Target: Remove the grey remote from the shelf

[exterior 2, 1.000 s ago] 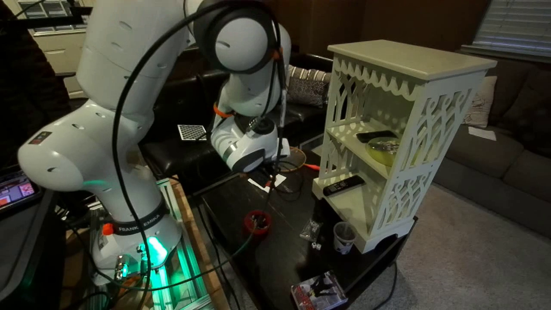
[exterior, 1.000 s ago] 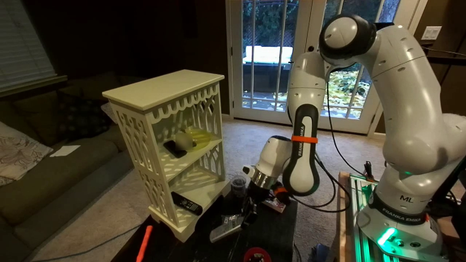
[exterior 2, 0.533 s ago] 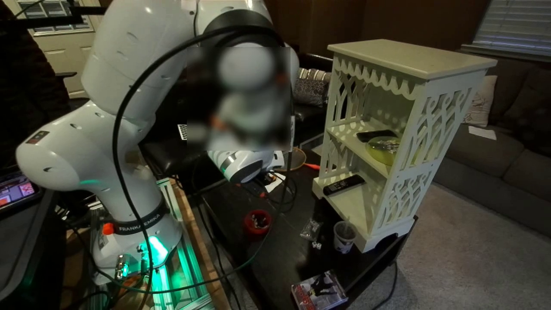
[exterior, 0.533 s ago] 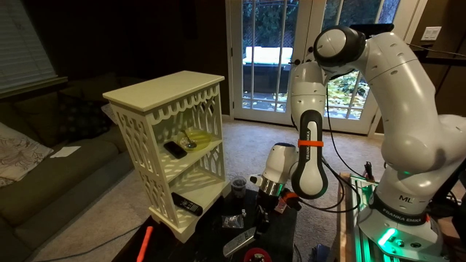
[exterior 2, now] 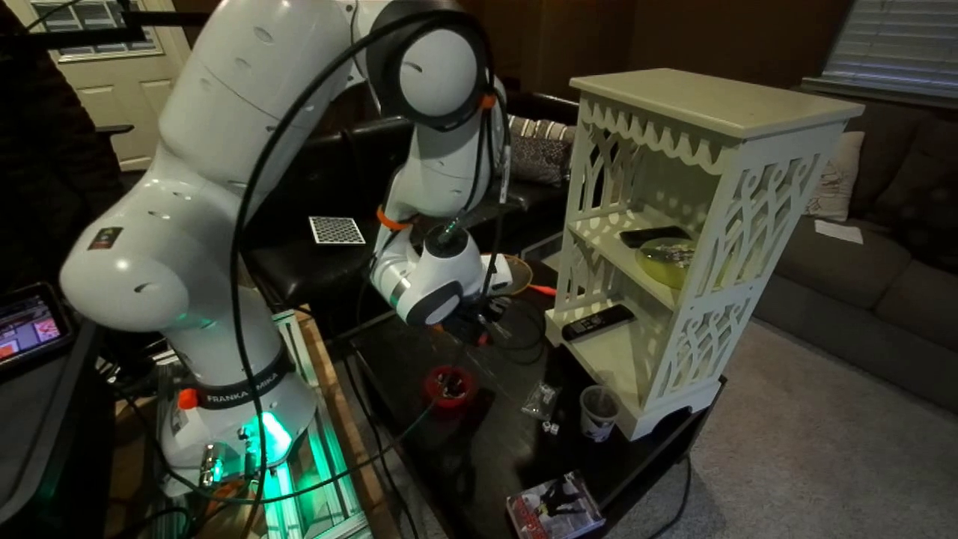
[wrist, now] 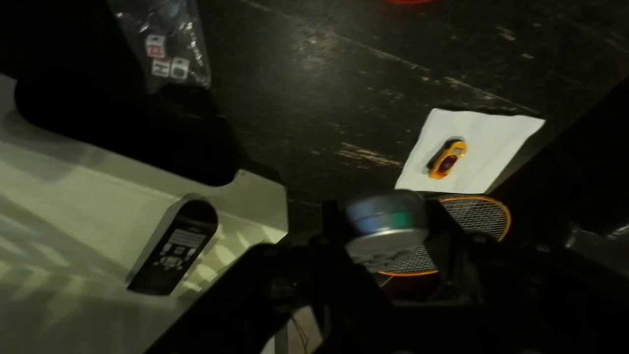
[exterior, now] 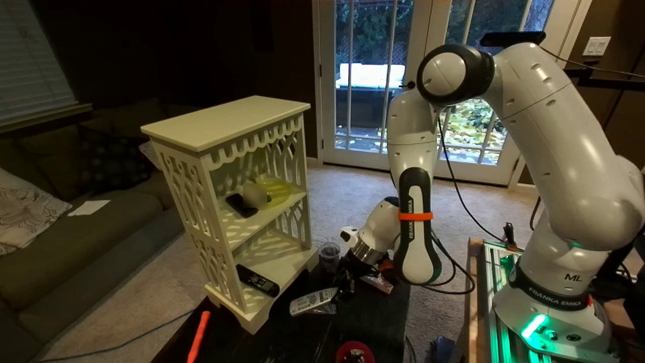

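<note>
The black desk (exterior: 383,322) fills the near middle of an exterior view, and the white Franka arm (exterior: 559,121) reaches over it from the right. On the desk's left stands the cream-white shelf unit (exterior: 227,121); its middle tier (exterior: 237,229) holds a yellow-green bowl (exterior: 283,192), its lower tier (exterior: 284,257) a black remote (exterior: 258,281) at the left end. To the right of the shelf unit, near but apart from it, is the pincer (wrist: 385,221), its jaws drawn in on the grey remote (exterior: 312,301), which sits between them in the wrist view. So the grey remote is off the shelf unit, seemingly in the air above the desk, though any contact beneath it is hard to rule out. The removal itself therefore looks done. What likely remains is to draw it farther from the shelf unit, lower it onto the desk and let go; the task names no resting place.
</note>
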### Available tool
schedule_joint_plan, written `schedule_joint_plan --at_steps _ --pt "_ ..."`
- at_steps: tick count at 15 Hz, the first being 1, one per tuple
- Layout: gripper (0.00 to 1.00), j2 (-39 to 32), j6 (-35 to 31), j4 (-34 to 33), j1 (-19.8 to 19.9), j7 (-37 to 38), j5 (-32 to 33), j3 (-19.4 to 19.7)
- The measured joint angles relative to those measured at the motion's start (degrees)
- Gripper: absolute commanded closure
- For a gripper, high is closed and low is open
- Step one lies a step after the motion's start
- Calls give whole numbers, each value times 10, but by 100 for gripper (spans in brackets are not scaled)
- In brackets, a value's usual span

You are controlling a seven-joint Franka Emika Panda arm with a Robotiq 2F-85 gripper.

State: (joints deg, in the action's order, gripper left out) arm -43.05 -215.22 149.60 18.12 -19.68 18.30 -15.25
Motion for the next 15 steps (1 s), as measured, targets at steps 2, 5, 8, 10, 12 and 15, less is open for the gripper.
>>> schedule_joint_plan --at_steps 2,5,8,10,12,15 --pt "80 -19 -57 -19 -80 -8 -13 60" --pt "80 -54 -83 -43 -147 -8 -6 106" --pt "80 -87 -82 -59 -140 1 89 109" --pt "55 -108 -82 -64 -96 7 174 92" --pt "55 -122 -82 -66 -51 8 220 78" --pt "80 -124 -82 -67 -41 9 229 78"
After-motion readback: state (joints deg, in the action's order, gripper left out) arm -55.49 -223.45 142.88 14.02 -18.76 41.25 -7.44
